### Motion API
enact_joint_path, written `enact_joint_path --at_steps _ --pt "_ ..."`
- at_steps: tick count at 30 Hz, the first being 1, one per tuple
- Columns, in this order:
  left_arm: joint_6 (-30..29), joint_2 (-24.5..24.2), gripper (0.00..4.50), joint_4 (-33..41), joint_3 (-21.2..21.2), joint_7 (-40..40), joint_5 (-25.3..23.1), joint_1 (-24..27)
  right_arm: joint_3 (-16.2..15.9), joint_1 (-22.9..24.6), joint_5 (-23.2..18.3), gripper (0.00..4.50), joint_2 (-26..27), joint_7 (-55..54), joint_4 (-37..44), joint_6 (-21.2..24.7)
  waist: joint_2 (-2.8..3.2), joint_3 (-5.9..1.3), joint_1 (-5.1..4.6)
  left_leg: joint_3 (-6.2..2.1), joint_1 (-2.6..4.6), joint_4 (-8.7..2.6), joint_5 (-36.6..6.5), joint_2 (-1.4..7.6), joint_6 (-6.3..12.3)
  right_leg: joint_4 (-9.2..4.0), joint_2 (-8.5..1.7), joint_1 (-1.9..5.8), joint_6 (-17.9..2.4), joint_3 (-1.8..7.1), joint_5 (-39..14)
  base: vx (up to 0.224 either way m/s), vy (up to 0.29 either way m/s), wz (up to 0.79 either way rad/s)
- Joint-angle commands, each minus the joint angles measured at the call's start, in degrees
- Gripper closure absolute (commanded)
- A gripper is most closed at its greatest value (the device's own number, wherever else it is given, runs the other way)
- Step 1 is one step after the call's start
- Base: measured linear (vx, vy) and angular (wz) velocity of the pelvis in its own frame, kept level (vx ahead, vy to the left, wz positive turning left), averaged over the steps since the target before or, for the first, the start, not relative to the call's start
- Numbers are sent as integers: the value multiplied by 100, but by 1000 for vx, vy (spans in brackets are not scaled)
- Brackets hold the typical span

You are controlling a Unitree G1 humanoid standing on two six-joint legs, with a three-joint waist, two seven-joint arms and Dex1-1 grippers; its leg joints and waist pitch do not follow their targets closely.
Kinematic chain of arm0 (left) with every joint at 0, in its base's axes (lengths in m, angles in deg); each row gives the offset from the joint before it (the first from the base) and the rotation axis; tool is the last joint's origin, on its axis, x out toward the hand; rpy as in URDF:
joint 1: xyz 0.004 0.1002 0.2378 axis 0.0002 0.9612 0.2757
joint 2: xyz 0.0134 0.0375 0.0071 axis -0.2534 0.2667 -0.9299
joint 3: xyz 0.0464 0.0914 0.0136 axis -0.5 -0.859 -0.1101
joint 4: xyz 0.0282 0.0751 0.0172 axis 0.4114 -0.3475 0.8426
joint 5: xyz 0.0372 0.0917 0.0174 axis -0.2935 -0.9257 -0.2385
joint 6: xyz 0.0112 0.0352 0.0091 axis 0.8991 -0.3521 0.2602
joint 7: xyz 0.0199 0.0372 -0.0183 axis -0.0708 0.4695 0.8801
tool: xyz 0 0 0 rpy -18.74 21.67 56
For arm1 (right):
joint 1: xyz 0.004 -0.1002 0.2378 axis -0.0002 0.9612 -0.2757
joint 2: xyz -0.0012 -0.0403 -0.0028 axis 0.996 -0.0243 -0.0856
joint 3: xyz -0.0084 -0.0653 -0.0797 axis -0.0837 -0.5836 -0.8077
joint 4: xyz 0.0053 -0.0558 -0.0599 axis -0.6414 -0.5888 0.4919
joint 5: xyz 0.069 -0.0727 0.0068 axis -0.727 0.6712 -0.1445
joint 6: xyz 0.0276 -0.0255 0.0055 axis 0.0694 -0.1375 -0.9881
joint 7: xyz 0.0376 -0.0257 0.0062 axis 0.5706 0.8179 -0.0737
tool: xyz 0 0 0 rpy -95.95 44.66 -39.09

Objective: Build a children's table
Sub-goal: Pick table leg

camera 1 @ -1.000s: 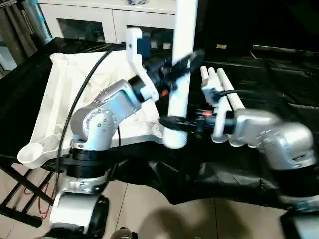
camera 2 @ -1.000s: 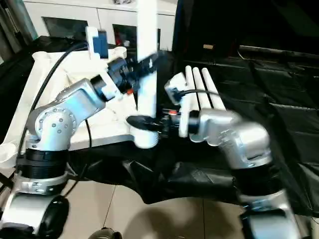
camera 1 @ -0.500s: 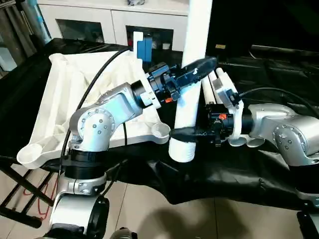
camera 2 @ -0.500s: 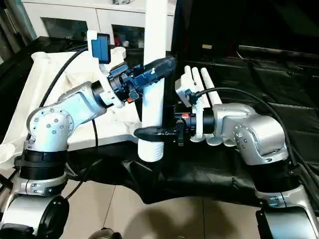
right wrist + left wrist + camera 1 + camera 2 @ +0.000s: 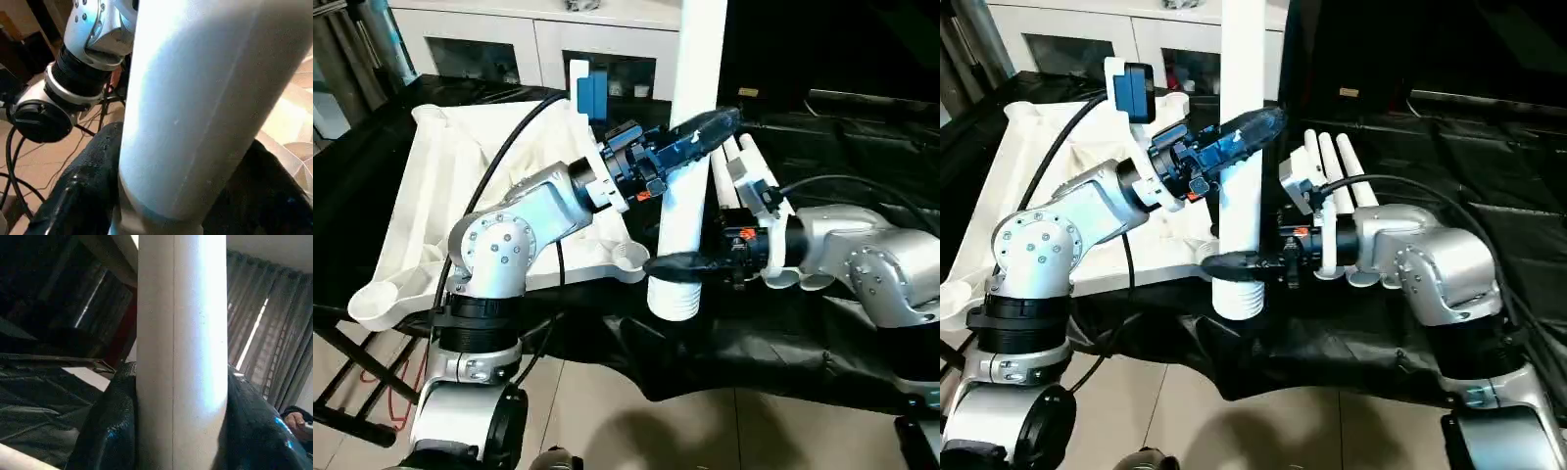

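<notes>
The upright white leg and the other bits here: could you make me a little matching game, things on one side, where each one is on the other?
Things:
1. upright leg
2. spare legs
3. tabletop
4. cabinet

Places:
A. lying side by side on the black cloth, behind the right arm
B. at the back, against the wall
C. held by both grippers, the left gripper higher up, the right gripper near its ribbed lower end
D. lying underside up on the robot's left

Pairs: 1-C, 2-A, 3-D, 4-B
</notes>
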Motion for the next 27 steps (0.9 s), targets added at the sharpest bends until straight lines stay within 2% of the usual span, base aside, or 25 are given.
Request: enact_joint_path --at_steps 1,4,9,21,22,23,24,25,27 --pt "20 35 267 178 31 -61 87 9 53 4 -66 185 28 -33 -90 74 -48 -483 16 -108 121 -347 -505 310 193 -398 -477 304 -1363 301 -452 0 0 0" --pt "65 57 267 180 10 -77 107 1 165 16 -195 221 150 -138 -169 208 -50 -486 6 -109 119 -345 -486 305 206 -395 -474 304 -1387 297 -394 0 0 0" --pt "128 77 268 181 13 -107 112 -7 225 67 -294 253 274 -250 -201 330 -42 -487 13 -108 126 -347 -487 313 186 -392 -477 305 -1390 300 -367 0 0 0" --pt "195 22 268 227 -33 -247 74 15 234 228 -391 259 332 -406 -55 465 -33 -484 11 -110 125 -357 -538 310 127 -400 -479 307 -1348 297 -445 0 0 0" --pt "195 22 233 227 -33 -247 74 15 234 228 -391 259 332 -406 -55 465 -32 -484 10 -109 128 -356 -543 310 114 -401 -479 305 -1340 300 -455 0 0 0" --pt "228 14 233 239 -51 -279 48 21 233 232 -389 259 328 -414 -48 466 -32 -485 9 -109 129 -356 -542 310 110 -400 -477 305 -1342 299 -449 0 0 0" --pt "280 70 212 208 1 -173 37 8 240 250 -377 259 330 -464 -18 447 -50 -484 8 -109 123 -360 -535 312 113 -402 -479 309 -1336 300 -442 0 0 0" --pt "280 70 195 208 1 -173 37 8 240 250 -377 259 330 -464 -18 447 -42 -484 15 -108 131 -357 -535 312 112 -402 -484 305 -1337 302 -449 0 0 0" --pt "324 139 189 210 87 -62 78 7 273 290 -371 259 353 -547 36 416 -59 -483 13 -106 122 -358 -512 313 117 -402 -484 312 -1343 303 -426 0 0 0"
